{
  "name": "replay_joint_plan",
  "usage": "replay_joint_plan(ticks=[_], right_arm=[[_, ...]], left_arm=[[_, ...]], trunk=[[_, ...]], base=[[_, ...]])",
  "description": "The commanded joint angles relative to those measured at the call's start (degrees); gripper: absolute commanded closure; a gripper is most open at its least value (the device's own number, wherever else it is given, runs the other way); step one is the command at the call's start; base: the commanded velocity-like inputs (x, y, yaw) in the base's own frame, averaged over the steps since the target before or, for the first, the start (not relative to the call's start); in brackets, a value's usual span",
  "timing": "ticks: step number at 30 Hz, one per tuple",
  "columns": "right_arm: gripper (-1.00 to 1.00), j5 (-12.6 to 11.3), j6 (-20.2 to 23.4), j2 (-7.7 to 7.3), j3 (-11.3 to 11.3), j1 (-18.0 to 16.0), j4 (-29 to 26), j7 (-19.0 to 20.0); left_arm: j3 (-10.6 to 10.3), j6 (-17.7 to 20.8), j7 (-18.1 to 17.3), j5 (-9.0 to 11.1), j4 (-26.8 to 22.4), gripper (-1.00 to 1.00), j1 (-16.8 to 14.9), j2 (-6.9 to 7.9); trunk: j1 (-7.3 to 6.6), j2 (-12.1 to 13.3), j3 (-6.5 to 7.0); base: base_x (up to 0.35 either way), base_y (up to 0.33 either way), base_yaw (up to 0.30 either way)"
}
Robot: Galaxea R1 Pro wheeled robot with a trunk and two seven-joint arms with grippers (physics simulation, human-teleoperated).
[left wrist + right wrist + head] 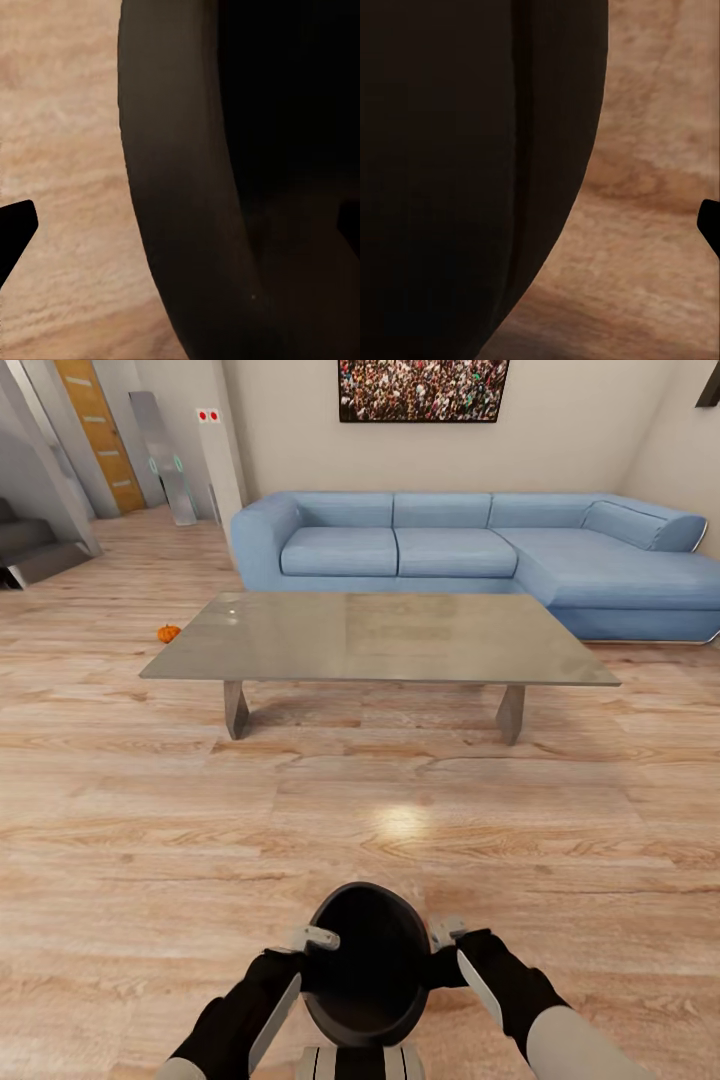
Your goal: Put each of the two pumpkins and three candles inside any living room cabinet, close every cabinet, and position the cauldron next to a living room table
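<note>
Black cauldron (366, 960) hangs between the left claw (312, 939) and right claw (447, 936), each clamped on its rim; the grey surface (380, 640) lies straight ahead, well apart. Left wrist view: cauldron (225, 180) wall between the fingers, one dark fingertip (15, 229) outside it. Right wrist view: its dark flank (472, 172) over the wooden floor (645, 247).

The cauldron (366, 960) has a grey finger of each gripper showing at its rim at lower centre of the head view, and its base is covered by the robot's trunk. The sofa (480, 550) runs off the right edge. A pumpkin (168, 632) at middle left is too small for detail.
</note>
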Motion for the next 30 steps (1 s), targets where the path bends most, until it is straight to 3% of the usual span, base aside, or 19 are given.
replay_joint_plan(ticks=[1, 2, 3, 4, 16, 17, 30], right_arm=[[-1.0, 0.29, -0.33, -0.02, 0.03, 0.0, 0.33, -0.08], [-1.0, 0.1, -0.62, -0.02, 0.02, 0.0, 0.63, -0.08], [1.0, -0.06, -0.91, 0.0, 0.02, 0.0, 0.92, -0.09], [1.0, 4.48, -8.53, 0.0, 0.02, 0.0, 4.25, -0.11], [1.0, 4.56, -8.51, -0.02, -0.06, 0.0, 3.72, -0.15], [1.0, 5.62, -8.98, -0.11, -0.42, -0.18, 0.7, -0.45], [1.0, 8.26, -8.94, -0.02, -0.59, -0.35, 1.15, -0.08]], left_arm=[[-0.33, -0.33, 0.0, -0.33, 0.33, -1.0, -0.19, -0.1], [-0.66, -0.66, 0.0, -0.64, 0.66, 1.0, -0.26, -0.13], [-0.98, -0.99, 0.03, -0.95, 0.99, 1.0, -0.33, -0.17], [-3.99, -10.33, 0.06, -3.04, 9.18, 1.0, -0.35, -0.18], [-3.99, -10.54, 0.0, -3.0, 8.73, 1.0, -0.38, -0.03], [-3.82, -10.69, 0.05, -2.65, 3.01, 1.0, -0.08, 0.26], [-3.9, -10.9, 0.08, -1.76, 1.52, 1.0, 0.41, 0.34]], trunk=[[0.0, 0.0, 0.0], [0.0, 0.0, 0.0], [0.0, 0.0, 0.0], [0.0, 0.0, 0.0], [0.0, 0.0, 0.0], [-0.02, 0.01, 0.01], [-0.02, 0.01, 0.01]], base=[[0.0, 0.0, 0.0], [0.0, 0.0, 0.0], [0.0, 0.0, 0.0], [0.0, 0.0, 0.0], [0.0, 0.0, 0.0], [0.0, 0.0, 0.0], [0.0, 0.0, 0.0]])
